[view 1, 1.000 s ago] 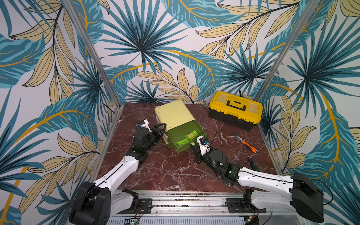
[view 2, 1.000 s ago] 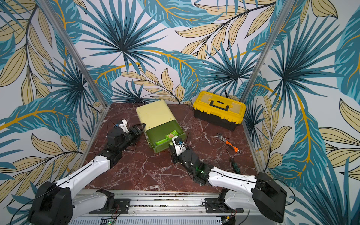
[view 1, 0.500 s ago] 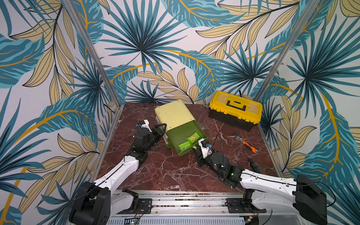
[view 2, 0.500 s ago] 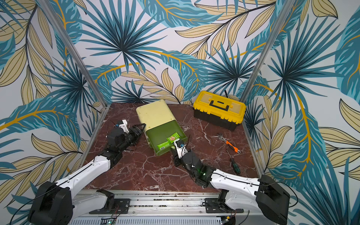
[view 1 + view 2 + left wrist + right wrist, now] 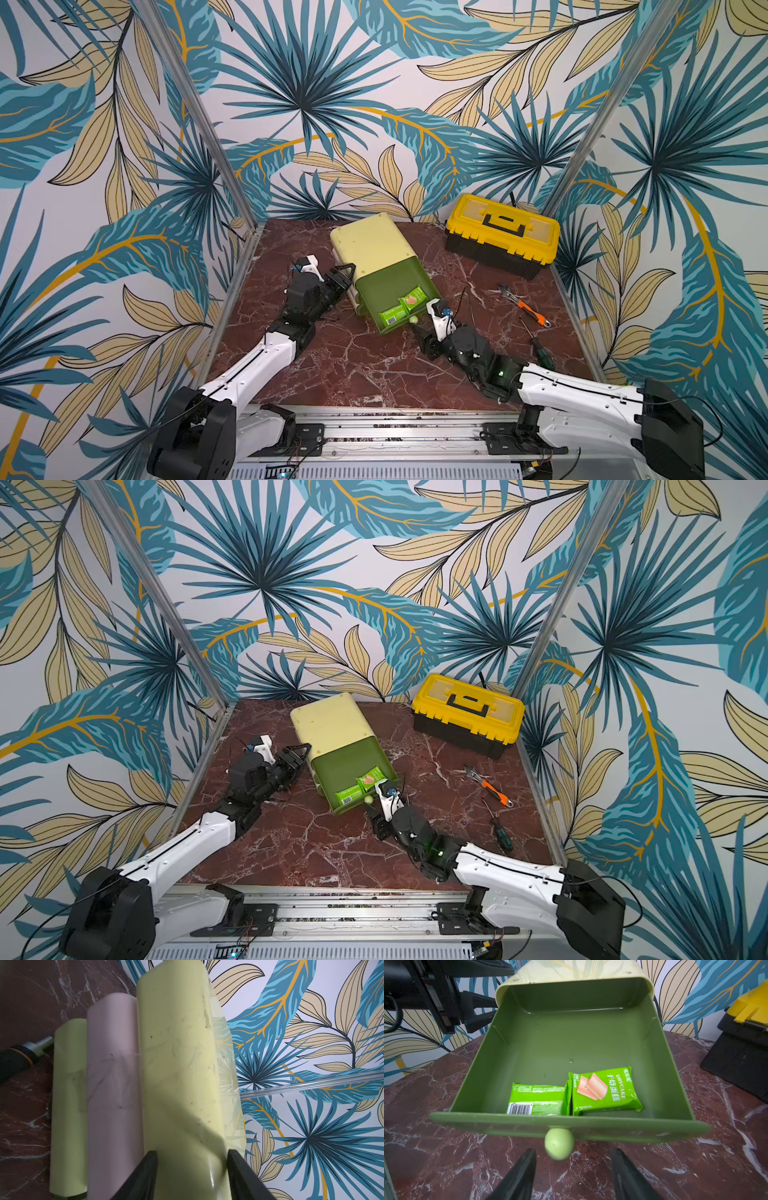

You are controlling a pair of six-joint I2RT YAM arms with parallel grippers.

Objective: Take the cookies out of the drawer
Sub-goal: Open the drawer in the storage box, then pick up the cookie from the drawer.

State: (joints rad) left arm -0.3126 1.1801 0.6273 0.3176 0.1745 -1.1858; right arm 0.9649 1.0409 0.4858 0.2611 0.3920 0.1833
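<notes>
Nearest the robot, the right gripper stands jaws apart, the round pale-green knob loose between them. Beyond, two bright green wrapped cookie packets lie against the front wall of the dark green plastic drawer; reaching over could snag that wall and tip the far-extended drawer out. Farther back, the left gripper stands open beside the pale yellow cabinet. A second ago the drawer sat further in, right jaws nearly together at its front.

Two bright green cookie packets, olive-green drawer, pale yellow cabinet, yellow-and-black toolbox, red-brown white-veined marble table, teal-and-tan leaf-print walls.
</notes>
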